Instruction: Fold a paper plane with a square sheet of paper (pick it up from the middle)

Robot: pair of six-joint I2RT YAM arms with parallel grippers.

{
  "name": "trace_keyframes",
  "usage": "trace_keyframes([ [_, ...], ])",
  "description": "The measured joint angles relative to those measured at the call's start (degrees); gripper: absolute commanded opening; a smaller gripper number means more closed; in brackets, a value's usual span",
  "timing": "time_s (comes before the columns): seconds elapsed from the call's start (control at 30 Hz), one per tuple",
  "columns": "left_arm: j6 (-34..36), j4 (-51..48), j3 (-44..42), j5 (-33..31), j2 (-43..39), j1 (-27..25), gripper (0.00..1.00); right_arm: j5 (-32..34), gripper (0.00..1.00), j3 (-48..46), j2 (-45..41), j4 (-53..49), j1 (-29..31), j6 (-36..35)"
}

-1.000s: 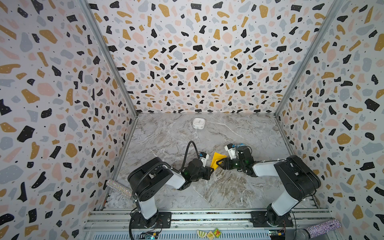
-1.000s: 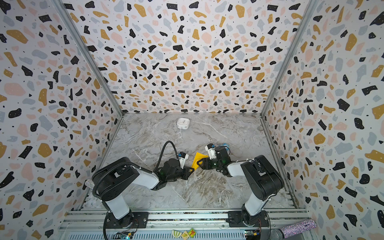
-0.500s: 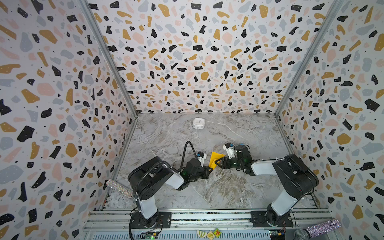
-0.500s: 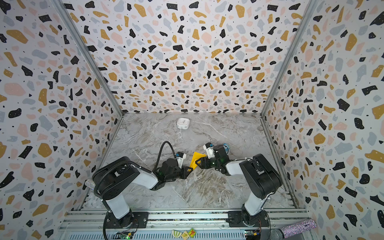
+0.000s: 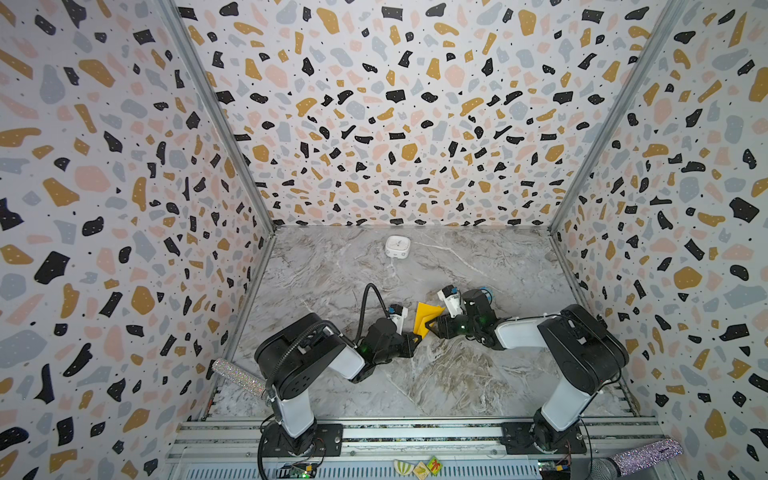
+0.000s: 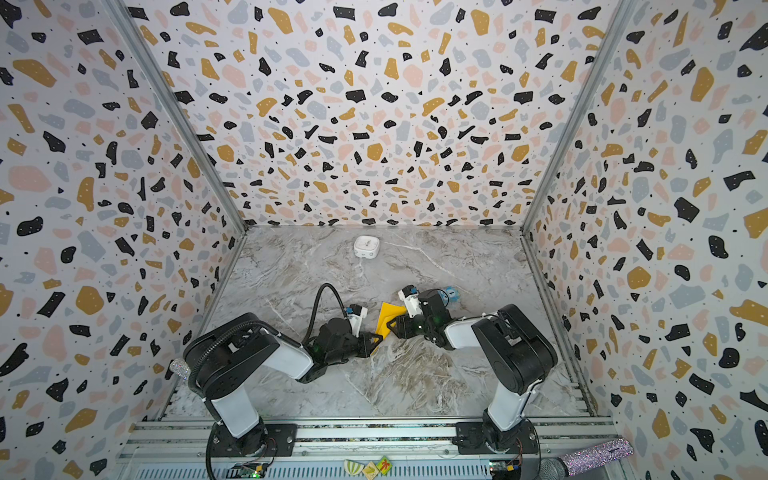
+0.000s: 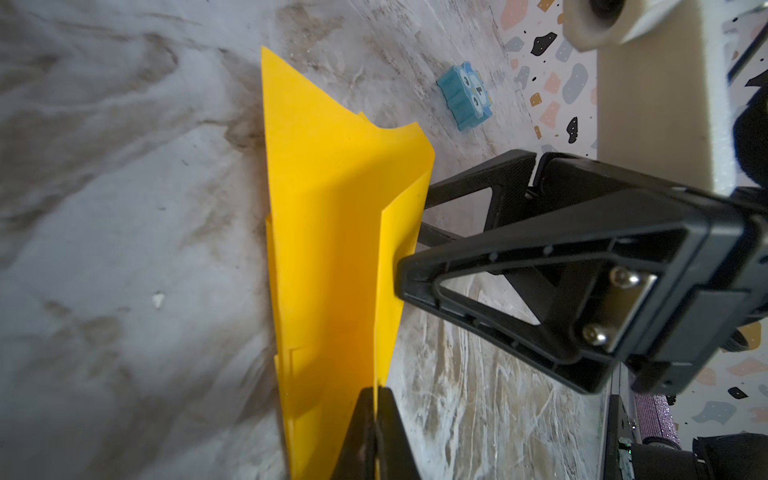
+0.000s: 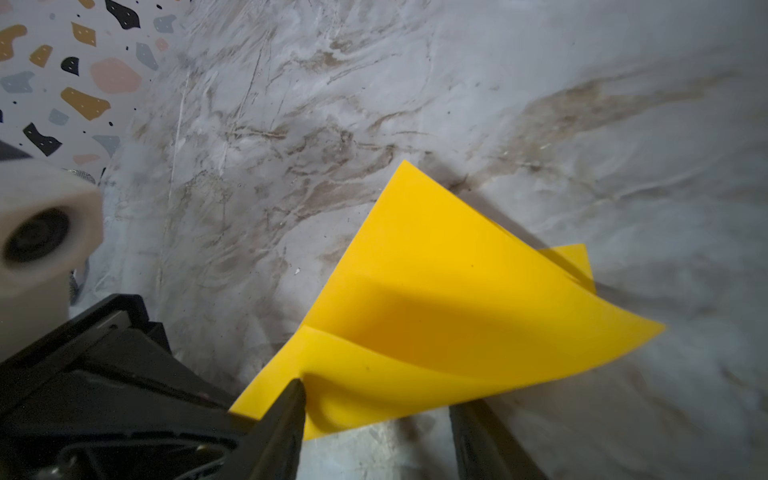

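The square sheet of paper [image 5: 426, 316] [image 6: 388, 318] is bright yellow and folded into a tapering, layered shape that stands on edge on the marble floor. My left gripper [image 7: 376, 395] [image 5: 415, 338] is shut on its narrow end, the paper edge pinched between the fingertips. My right gripper [image 8: 376, 399] [image 5: 432, 326] is open beside the paper's [image 8: 436, 299] side. One of its fingers [image 8: 286, 411] touches a curled flap and the other finger [image 8: 478, 436] stands apart. From the left wrist view, the right gripper [image 7: 415, 235] reaches in against the paper [image 7: 332, 228].
A small blue cube with eyes [image 7: 465, 95] [image 6: 451, 293] sits just behind the right gripper. A white rounded box [image 5: 397, 247] [image 6: 366, 248] stands near the back wall. Patterned walls close in three sides, and a metal rail [image 5: 415, 432] runs along the front.
The right gripper has edged a little left onto the paper's side and its jaws have narrowed slightly. The left gripper stays shut on the paper and has moved a little left with it.
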Motion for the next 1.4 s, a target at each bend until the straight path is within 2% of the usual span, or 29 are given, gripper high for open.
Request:
trace_keyframes([
  [0.13, -0.20, 0.13, 0.00, 0.00, 0.00, 0.07, 0.11, 2.14, 0.60, 2.49, 1.53, -1.95, 1.11, -0.35],
  [0.3, -0.46, 0.11, 0.00, -0.04, 0.00, 0.07, 0.14, 4.87, 0.61, 4.81, 2.56, -3.85, 2.08, -0.35],
  [0.53, -0.44, -0.52, 0.00, -0.61, 0.00, 0.26, 0.14, 6.71, 0.64, 6.12, 2.93, -5.25, 2.82, -0.33],
  [0.83, -0.72, -1.51, 0.00, -1.64, 0.00, 0.44, 0.06, 6.95, 0.63, 6.75, 3.15, -5.97, 2.86, -0.09],
  [1.03, -1.73, -1.68, -0.07, -1.88, 0.00, 1.33, 0.04, 5.62, 0.63, 6.78, 3.10, -5.97, 2.32, 0.52],
  [1.27, -4.09, 0.13, -0.72, 1.57, 0.61, 3.34, 0.02, 0.28, 0.64, 6.27, 3.02, -5.77, 0.55, 0.50],
  [1.4, -5.40, 0.39, -0.72, 2.93, 0.63, 3.80, 0.02, -0.02, 0.64, 6.32, 2.99, -6.25, 0.46, -0.83],
])
